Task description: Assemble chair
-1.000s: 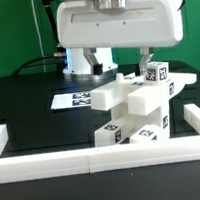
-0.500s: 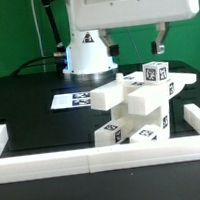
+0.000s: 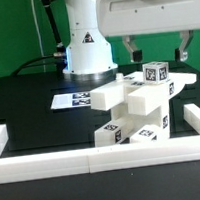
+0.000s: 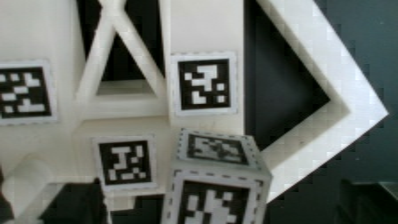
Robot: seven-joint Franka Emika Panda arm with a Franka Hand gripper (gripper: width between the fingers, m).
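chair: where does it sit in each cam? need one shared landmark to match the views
Exterior view: the chair stands right of centre, on the black table inside the white rail.
Wrist view: the chair fills most of the picture, seen close from above.
Shared landmark: the tagged cube on the chair's top, probably the same cube that looms nearest the wrist camera.

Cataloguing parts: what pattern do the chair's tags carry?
Black-and-white square codes; the tags on the white chair show best in the wrist view.
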